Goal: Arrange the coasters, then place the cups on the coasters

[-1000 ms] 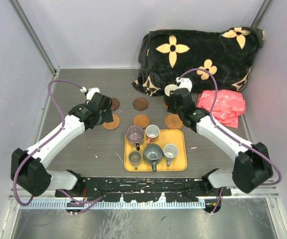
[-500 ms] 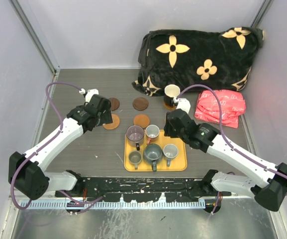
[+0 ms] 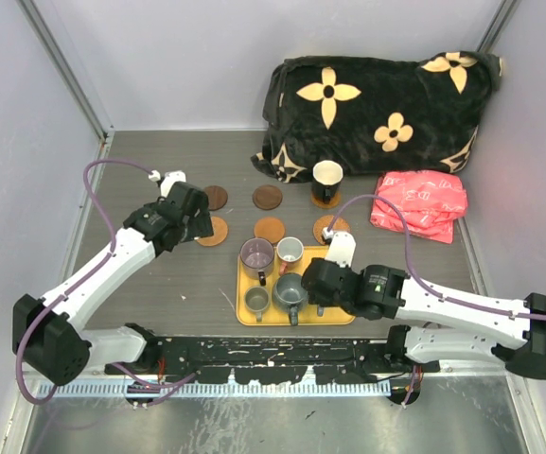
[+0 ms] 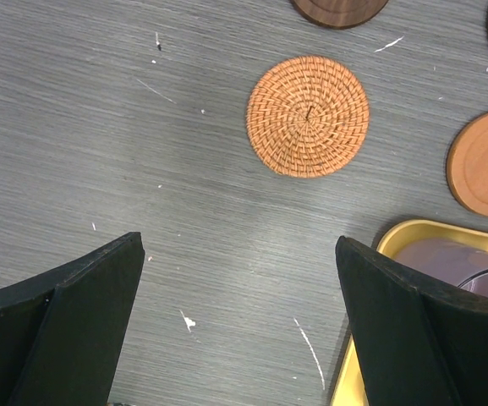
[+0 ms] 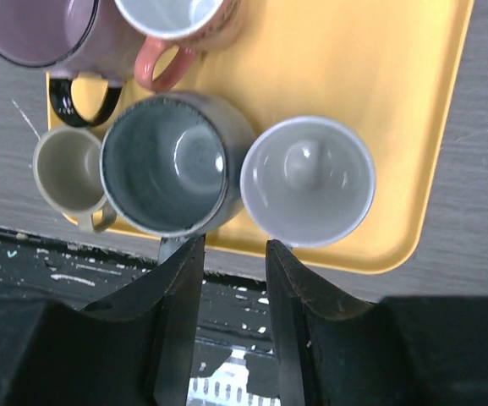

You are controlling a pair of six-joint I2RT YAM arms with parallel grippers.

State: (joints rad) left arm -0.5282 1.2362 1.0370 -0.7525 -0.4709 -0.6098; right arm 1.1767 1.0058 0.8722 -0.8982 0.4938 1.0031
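Five cups stand on the yellow tray (image 5: 417, 127): dark grey (image 5: 174, 162), light grey (image 5: 308, 179), olive (image 5: 66, 173), purple (image 5: 36, 30) and white with pink (image 5: 172, 17). The black cup (image 3: 326, 177) stands at the back on a coaster. My right gripper (image 5: 233, 245) (image 3: 310, 288) hangs over the tray's near rim between the two grey cups, jaws narrowly open and holding nothing. My left gripper (image 4: 239, 245) (image 3: 195, 214) is wide open over bare table, near a wicker coaster (image 4: 308, 116). Bare coasters lie around: orange-brown (image 4: 485, 162), dark brown (image 3: 268, 197) (image 3: 215, 197) and wicker (image 3: 329, 230).
A black blanket with yellow flowers (image 3: 377, 95) is heaped at the back right, with a red bag (image 3: 422, 203) in front of it. The tray's corner (image 4: 396, 233) lies by my left gripper's right finger. A black rail (image 3: 273, 355) runs along the near edge.
My right arm has left the black cup standing on the back coaster and swung back to the tray's near side, its jaws narrowing. The left arm has barely moved.
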